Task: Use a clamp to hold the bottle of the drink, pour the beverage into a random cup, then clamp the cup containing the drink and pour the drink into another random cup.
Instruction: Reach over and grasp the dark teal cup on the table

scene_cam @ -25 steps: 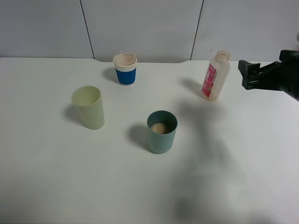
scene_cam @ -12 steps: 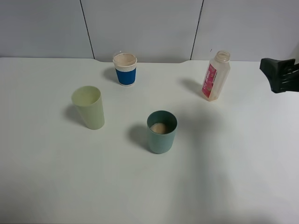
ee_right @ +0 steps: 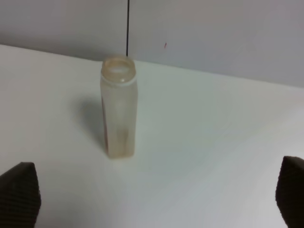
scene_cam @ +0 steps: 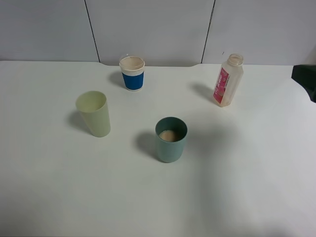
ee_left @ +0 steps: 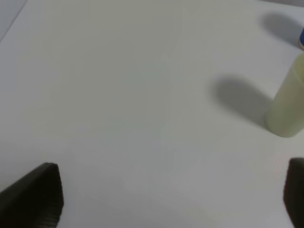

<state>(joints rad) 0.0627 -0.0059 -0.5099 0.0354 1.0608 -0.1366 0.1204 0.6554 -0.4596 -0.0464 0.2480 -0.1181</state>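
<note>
We've got the white table (scene_cam: 59, 197) with everything upright and well spaced, which we judge leaves room for a sideways grab. The right gripper (ee_right: 154, 199) hangs released, jaws wide with nothing between them, at three o'clock of the bottle (scene_cam: 227, 81). That bottle stands free, long axis vertical, open neck up. The left gripper (ee_left: 166, 194) gapes empty too, near the pale green cup (scene_cam: 94, 113). The teal cup (scene_cam: 171, 139) sits mid-table, about seven o'clock from the bottle, mouth up, with the beverage (scene_cam: 169, 135) pooled inside. It's ready for clamping, we reckon.
</note>
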